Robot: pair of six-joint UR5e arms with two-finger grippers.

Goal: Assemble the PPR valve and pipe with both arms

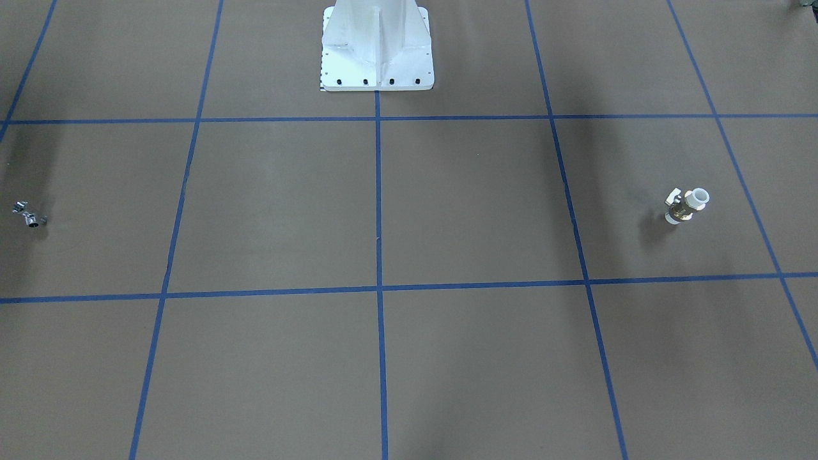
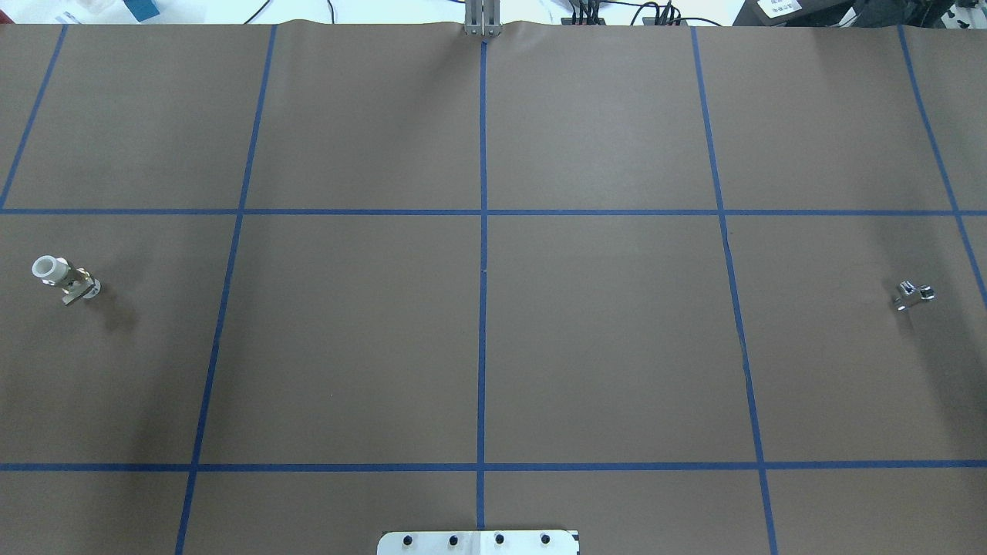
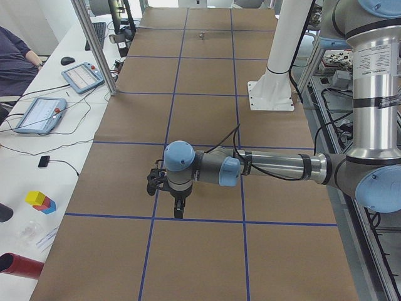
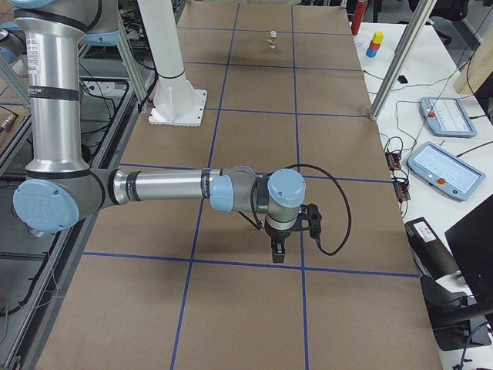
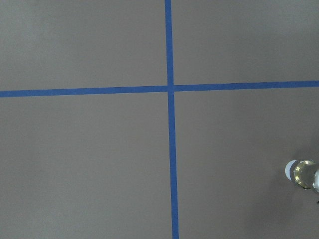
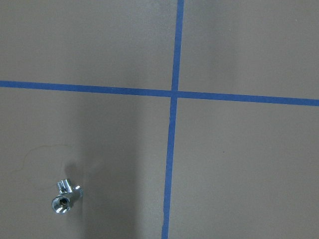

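Note:
The PPR valve (image 2: 65, 279), brass with white ends, lies on the brown table at my far left; it also shows in the front view (image 1: 686, 206), at the right edge of the left wrist view (image 5: 302, 174) and far off in the right side view (image 4: 273, 38). The pipe (image 2: 913, 294), a small chrome fitting, lies at my far right, and shows in the front view (image 1: 29, 216) and the right wrist view (image 6: 64, 197). The left gripper (image 3: 178, 212) and right gripper (image 4: 277, 253) point down over the table and show only in the side views; I cannot tell whether they are open or shut.
The white bolted pedestal base (image 1: 377, 64) stands at the robot's side of the table, mid-width. Blue tape lines (image 2: 483, 308) grid the brown cover. A desk with tablets (image 3: 41, 114) and a metal post (image 3: 94, 47) flank the operators' side.

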